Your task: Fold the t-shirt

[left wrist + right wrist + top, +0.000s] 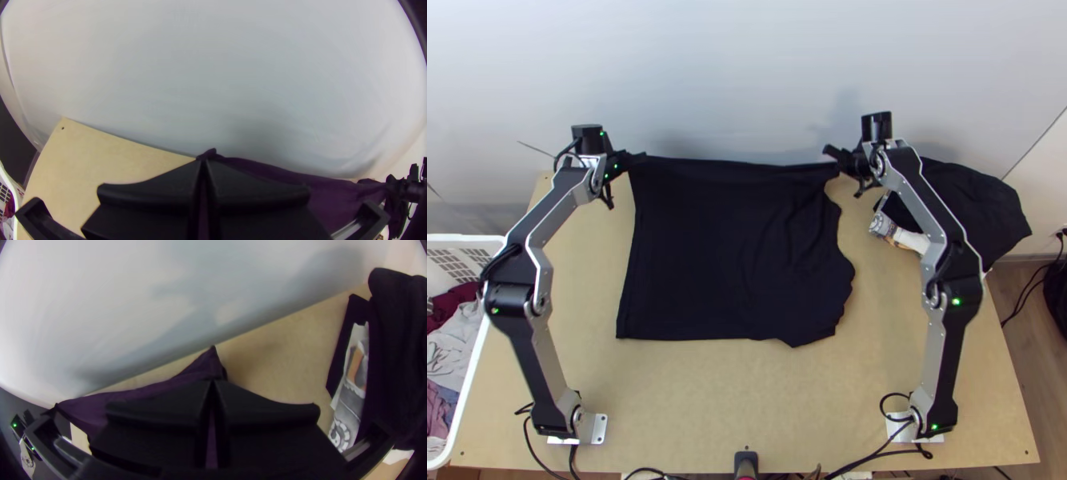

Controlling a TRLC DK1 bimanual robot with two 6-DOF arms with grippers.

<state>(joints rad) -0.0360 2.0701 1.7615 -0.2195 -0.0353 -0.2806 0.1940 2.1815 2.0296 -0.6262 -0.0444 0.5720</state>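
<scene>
Holding black t-shirt [707, 248] by far edge | left fingers [627, 160] pinching one end | right fingers [843, 155] pinching the other

"Where does the top view look from?"

"High over the near edge of the table [691, 408], steeply down, well back."

"And the wrist views?"

"Close in by its far edge, both facing the wall [213, 80]."

"Shared ground?"

"All three catch the wall and shirt [699, 248]."
</scene>
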